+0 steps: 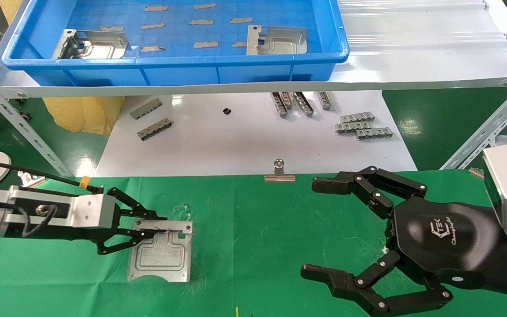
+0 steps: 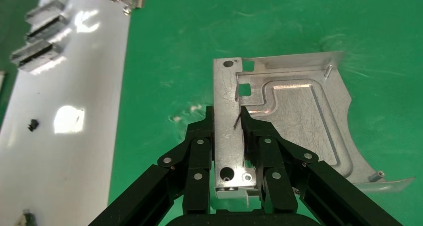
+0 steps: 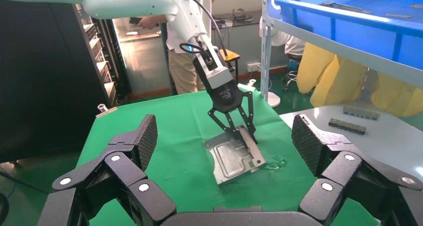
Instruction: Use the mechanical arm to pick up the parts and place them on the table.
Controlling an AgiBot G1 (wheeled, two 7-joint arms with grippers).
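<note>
While my left gripper (image 1: pixel 159 225) pinches 1 metal plate's (image 1: pixel 160 255) edge above the green table (image 1: pixel 253 246) — right gripper (image 1: pixel 324 229) spread wide, hovering apart.

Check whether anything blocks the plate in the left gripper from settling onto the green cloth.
Nothing visible does. The left gripper pinches one edge of the silver plate, which is still held above the green table; bare cloth surrounds it. The right gripper hangs open, well aside.

White logo printed on the black hexagonal palm of the right claw (image 1: pixel 324 229) — a hexagon mark with "TEK" beside it, and under that a cursive line, seemingly beginning "Champ" — the rest not legible. No other readable text or numbers anywhere.
</note>
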